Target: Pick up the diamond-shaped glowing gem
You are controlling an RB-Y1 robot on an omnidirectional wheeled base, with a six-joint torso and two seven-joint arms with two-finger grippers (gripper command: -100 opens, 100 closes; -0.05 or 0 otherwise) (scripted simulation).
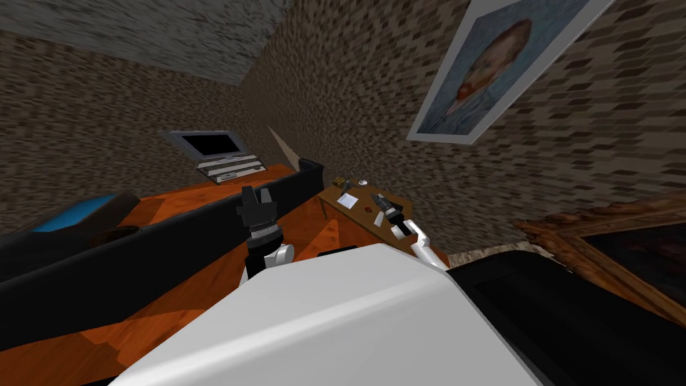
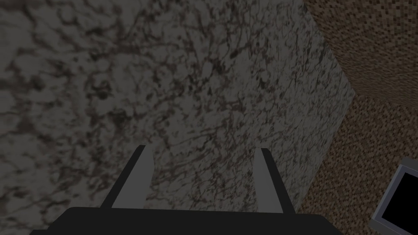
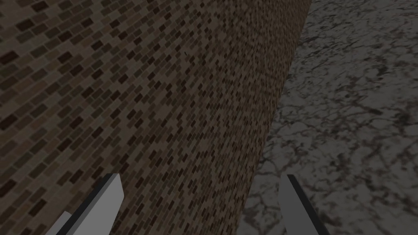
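Observation:
A small brown table (image 1: 335, 198) stands by the brick wall, ahead and to my right. On it lies a tiny dark red thing (image 1: 369, 210), too small to tell its shape, next to a white sheet (image 1: 347, 200). My right gripper (image 1: 379, 200) is raised well above the table, not close to the red thing. Its fingers stand wide open and empty in the right wrist view (image 3: 201, 176), which faces wall and ceiling. My left gripper (image 1: 258, 194) is raised in front of the long black sofa (image 1: 167, 248), pointing upward, open with nothing between its fingers (image 2: 202, 149).
A grey round object (image 1: 362, 182) and small brown pieces (image 1: 339, 182) sit at the table's far end. A grey screen (image 1: 211, 144) stands beyond the sofa on the orange floor (image 1: 308, 228). A portrait (image 1: 496, 60) hangs on the wall, and an ornate brown frame (image 1: 589, 224) lies at right.

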